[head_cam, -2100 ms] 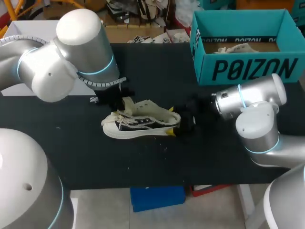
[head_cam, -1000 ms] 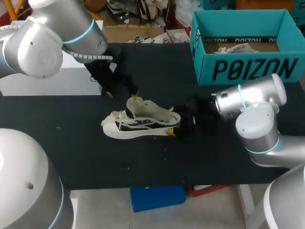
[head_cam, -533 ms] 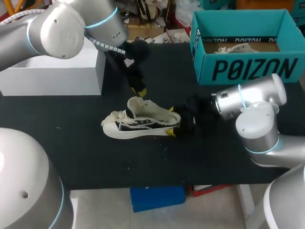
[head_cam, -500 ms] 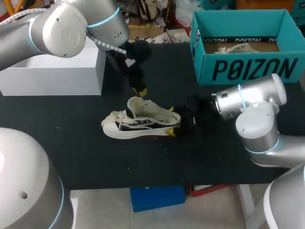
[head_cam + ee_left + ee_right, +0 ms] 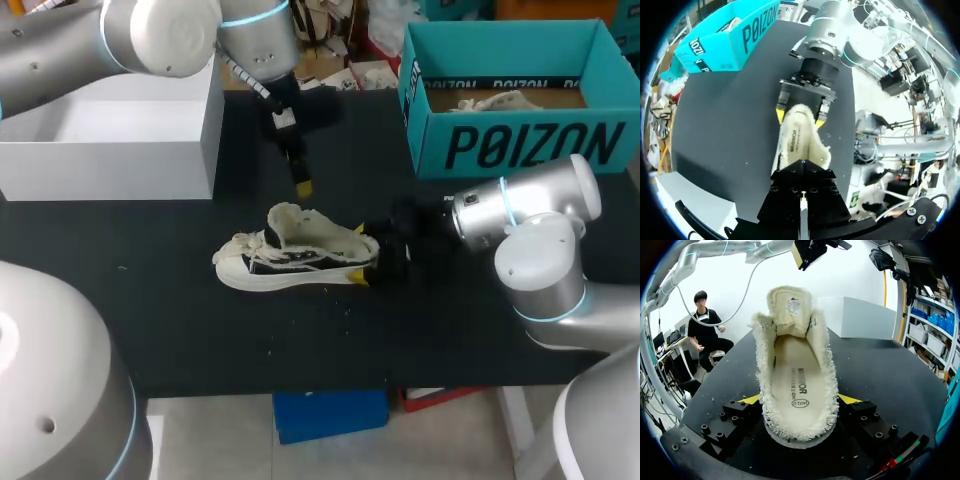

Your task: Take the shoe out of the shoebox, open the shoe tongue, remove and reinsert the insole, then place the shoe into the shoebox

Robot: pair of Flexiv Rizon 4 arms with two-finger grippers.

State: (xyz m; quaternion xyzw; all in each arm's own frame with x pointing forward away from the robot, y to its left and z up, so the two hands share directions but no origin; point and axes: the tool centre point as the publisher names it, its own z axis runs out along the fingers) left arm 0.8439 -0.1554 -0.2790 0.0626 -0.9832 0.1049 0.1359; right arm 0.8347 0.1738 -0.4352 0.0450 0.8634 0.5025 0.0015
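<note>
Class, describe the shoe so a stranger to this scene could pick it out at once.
Start at the black table, between the teal cardboard shoebox at its far right and the white box at its far left. Near the middle lies a cream fabric shoe on its sole, heel clamped in the right gripper. Its frayed edges and black side panel mark it out.

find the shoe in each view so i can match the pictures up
head view: shoe lies mid table, toe toward my left.
left wrist view: shoe just ahead of the left gripper, opening up.
right wrist view: shoe with its heel in the right gripper.
shared landmark: the right gripper clamping the heel.
</note>
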